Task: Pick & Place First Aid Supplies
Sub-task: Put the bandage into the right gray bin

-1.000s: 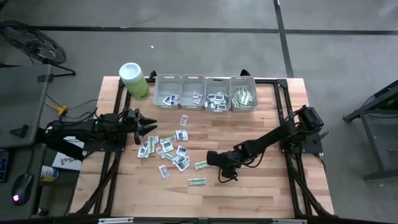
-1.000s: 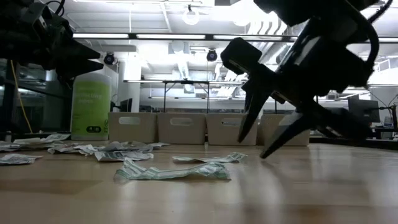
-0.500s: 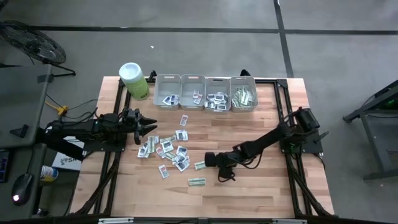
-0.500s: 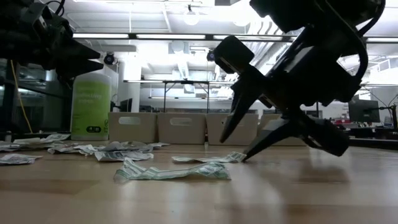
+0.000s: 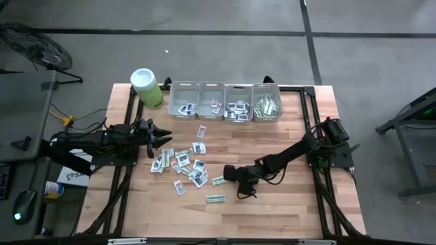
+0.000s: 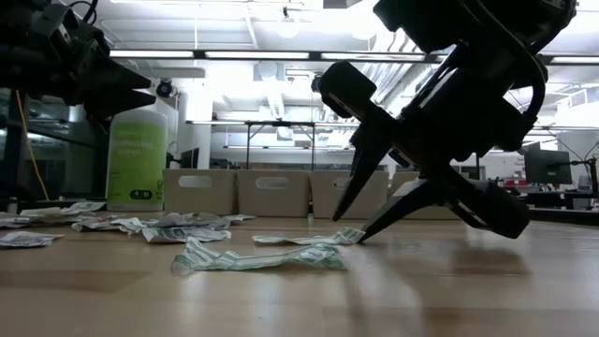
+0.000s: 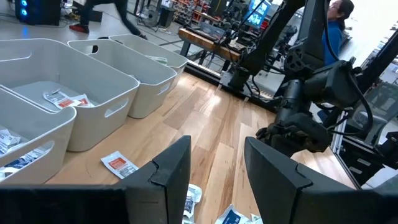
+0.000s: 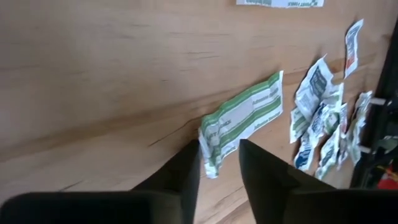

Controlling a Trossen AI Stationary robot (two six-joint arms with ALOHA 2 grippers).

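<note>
Evenly and brightly lit from ceiling strip lights (image 6: 281, 54), glaring white in the low view. Backlit there, leaving the right gripper (image 6: 351, 220) a dark silhouette. Soft shadows only.

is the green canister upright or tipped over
Upright: the lime-green canister stands on its base at the table's corner, its white lid facing up.

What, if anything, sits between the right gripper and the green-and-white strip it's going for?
Nothing visible. The right gripper is already down at the near end of the green-and-white strip, one finger on each side of it, with only bare table around. The other packets lie beyond the strip's far end.
</note>
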